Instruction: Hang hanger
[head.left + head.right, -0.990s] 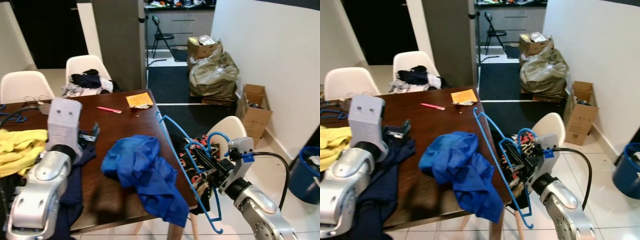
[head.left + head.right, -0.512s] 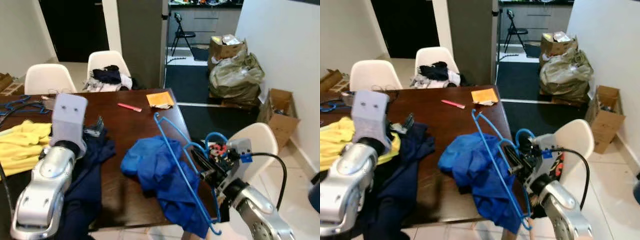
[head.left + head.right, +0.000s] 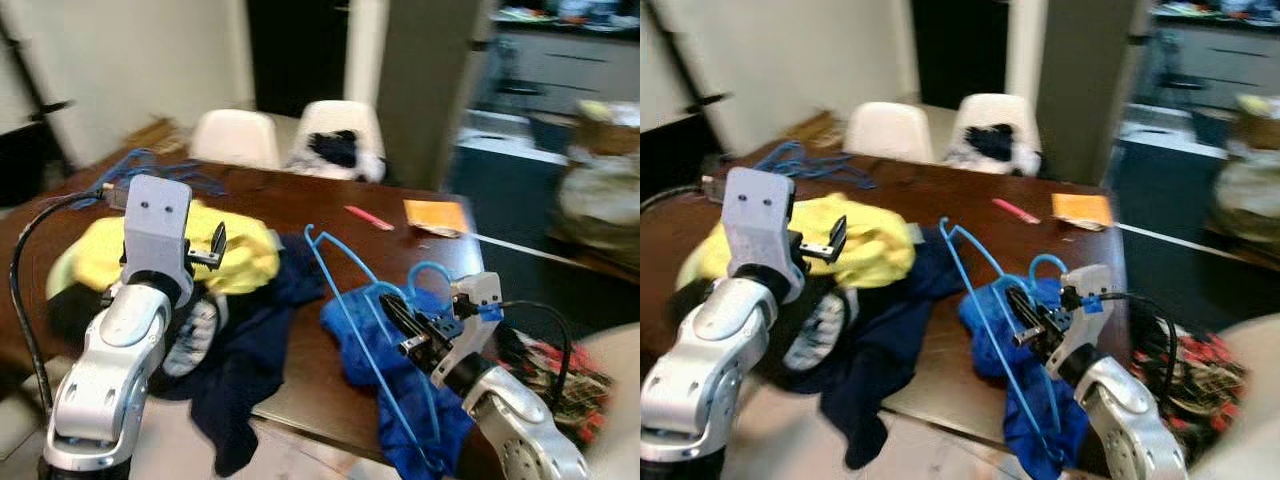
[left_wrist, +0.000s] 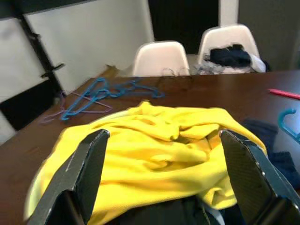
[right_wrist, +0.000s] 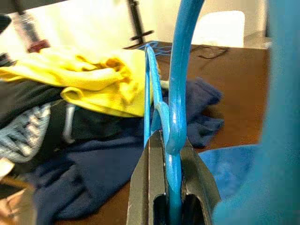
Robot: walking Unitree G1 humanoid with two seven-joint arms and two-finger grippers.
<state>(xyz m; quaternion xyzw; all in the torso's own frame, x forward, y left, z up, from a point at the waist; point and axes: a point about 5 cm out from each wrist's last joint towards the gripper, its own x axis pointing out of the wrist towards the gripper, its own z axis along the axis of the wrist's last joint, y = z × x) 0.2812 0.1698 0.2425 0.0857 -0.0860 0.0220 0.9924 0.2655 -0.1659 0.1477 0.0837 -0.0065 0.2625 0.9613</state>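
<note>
A blue garment [image 3: 400,360] lies just beneath the right end effector [image 3: 398,322], a navy one [image 3: 250,350] and a yellow one [image 4: 154,140] beyond it on the tabletop [image 3: 300,205]. The hanger [image 3: 345,300] is pinched at its neck, frame slanting away and down, hook curling up. The left end effector [image 4: 159,173] is held spread over the yellow garment.

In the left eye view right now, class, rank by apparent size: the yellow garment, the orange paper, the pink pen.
1. Yellow garment, the largest.
2. Orange paper.
3. Pink pen, the smallest. Both small things lie farther from the camera, so they look smaller than they are.
</note>
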